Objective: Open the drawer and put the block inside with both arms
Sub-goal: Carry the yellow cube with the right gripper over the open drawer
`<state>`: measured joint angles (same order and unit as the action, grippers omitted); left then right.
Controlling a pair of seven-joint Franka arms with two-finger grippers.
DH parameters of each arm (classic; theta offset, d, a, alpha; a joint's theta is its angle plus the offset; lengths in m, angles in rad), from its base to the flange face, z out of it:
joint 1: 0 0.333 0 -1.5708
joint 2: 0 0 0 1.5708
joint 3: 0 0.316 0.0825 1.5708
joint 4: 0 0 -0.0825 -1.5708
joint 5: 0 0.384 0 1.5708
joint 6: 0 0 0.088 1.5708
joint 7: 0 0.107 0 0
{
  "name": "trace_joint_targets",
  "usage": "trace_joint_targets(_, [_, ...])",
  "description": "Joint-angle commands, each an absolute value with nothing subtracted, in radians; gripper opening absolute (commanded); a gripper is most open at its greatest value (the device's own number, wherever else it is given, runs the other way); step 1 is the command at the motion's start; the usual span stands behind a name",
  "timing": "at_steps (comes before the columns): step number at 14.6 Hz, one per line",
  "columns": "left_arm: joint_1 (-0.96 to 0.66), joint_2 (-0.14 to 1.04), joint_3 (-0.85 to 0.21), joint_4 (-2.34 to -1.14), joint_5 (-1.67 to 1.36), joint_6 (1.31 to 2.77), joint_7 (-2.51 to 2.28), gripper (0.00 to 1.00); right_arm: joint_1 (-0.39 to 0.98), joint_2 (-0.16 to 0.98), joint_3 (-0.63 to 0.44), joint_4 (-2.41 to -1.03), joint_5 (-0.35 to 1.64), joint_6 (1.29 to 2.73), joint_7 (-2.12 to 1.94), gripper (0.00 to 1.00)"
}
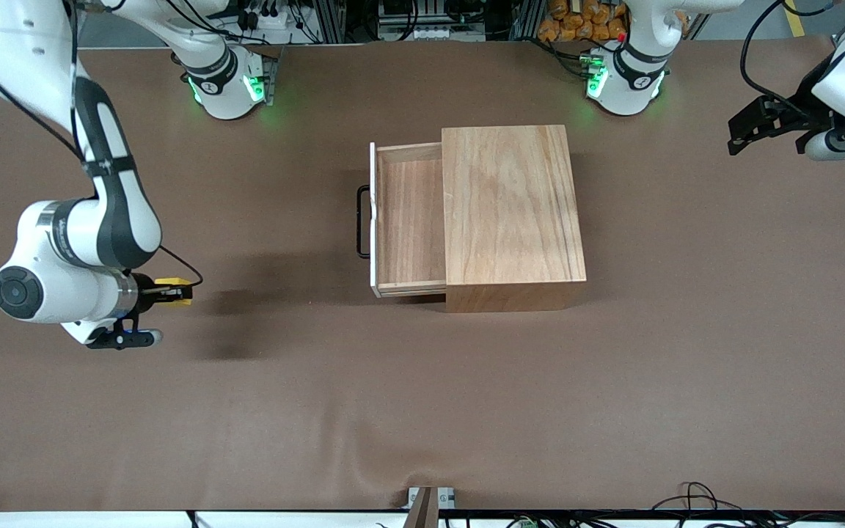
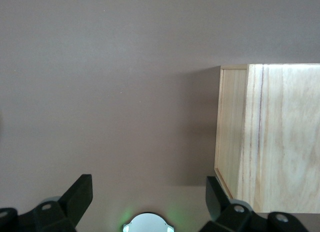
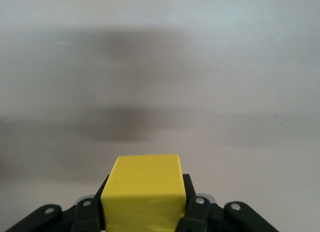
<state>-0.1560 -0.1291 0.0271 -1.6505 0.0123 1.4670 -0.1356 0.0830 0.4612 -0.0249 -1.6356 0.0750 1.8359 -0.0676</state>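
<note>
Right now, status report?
Right gripper shut on small yellow cube block, above table. Left gripper open, waiting. Light-wood drawer open, empty. Nothing in the way.

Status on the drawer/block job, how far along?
Done: the drawer stands pulled out of the wooden box, its tray bare. In hand: the right gripper is shut on the yellow block, above the table toward the right arm's end. The left gripper waits open high above the table. Left: carry the block over and release it in the drawer.

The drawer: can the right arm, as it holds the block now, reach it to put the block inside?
Probably yes. The drawer stands pulled out, its tray bare, its open side toward the right arm. The right gripper holds the block above bare table, and nothing lies between.
</note>
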Motion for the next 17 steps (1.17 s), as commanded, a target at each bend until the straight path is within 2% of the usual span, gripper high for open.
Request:
trace_joint_targets(1, [-0.149,-0.141,0.025,-1.663,0.012,1.483,-0.115,1.00,0.115,0.456,0.034,-1.510,0.087,1.702,-0.064,0.00])
trace_joint_targets(5, [-0.150,-0.137,0.026,-1.663,0.012,1.485,-0.115,1.00,0.169,0.443,0.092,-1.482,0.158,1.660,0.065,0.00])
trace_joint_targets(9, [-0.150,-0.123,0.026,-1.649,0.014,1.503,-0.115,1.00,0.325,0.440,0.098,-1.482,0.192,1.651,0.268,0.00])
trace_joint_targets(11, [-0.150,-0.123,0.031,-1.644,0.014,1.503,-0.115,1.00,0.405,0.442,0.098,-1.482,0.207,1.675,0.372,0.00])
trace_joint_targets(13, [-0.149,-0.121,0.032,-1.634,0.015,1.505,-0.115,1.00,0.463,0.445,0.098,-1.493,0.209,1.770,0.382,0.00])
trace_joint_targets(17, [-0.143,-0.098,0.026,-1.620,0.026,1.522,-0.115,1.00,0.541,0.453,0.097,-1.494,0.209,1.836,0.446,0.00])
